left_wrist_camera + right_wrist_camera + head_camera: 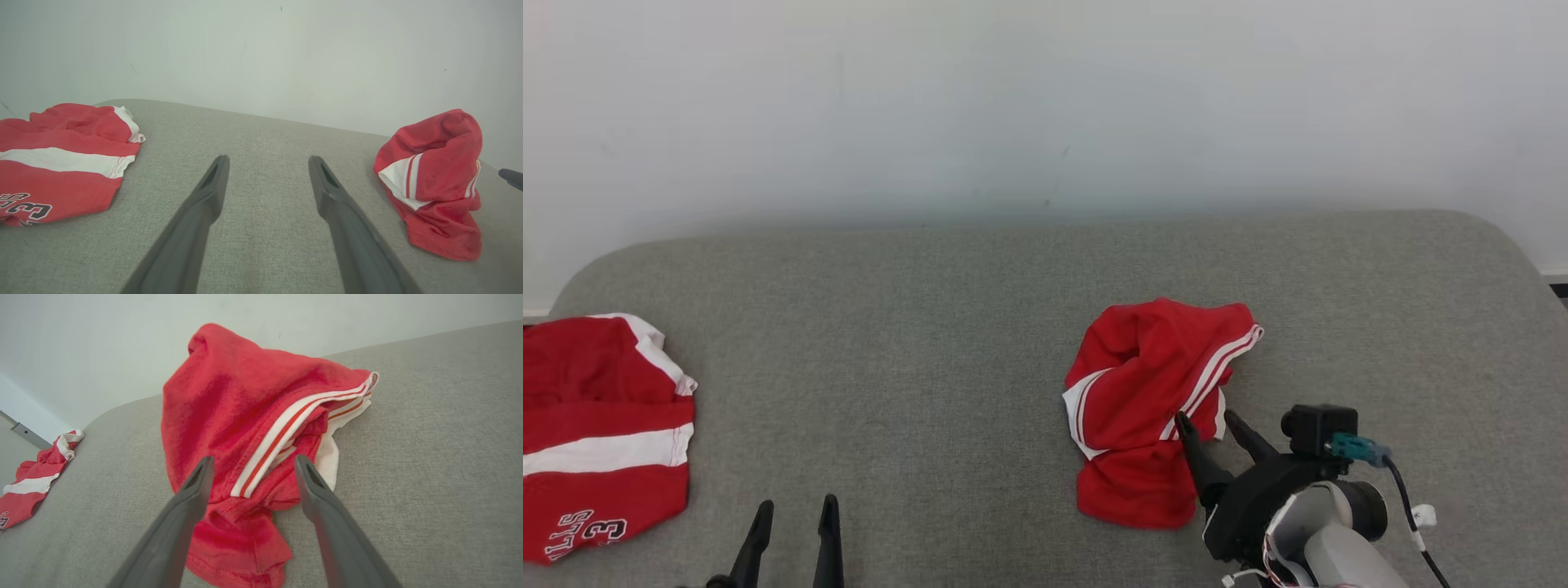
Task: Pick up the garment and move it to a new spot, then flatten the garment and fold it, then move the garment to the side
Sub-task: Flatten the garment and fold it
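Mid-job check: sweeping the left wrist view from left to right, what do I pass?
In order: flat red jersey → left gripper, fingers apart → crumpled red garment → right gripper fingertip at the frame edge.

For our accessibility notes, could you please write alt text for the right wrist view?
The open right gripper hovers at a crumpled red garment with white stripes, on a grey cushion. A second red garment lies far left.
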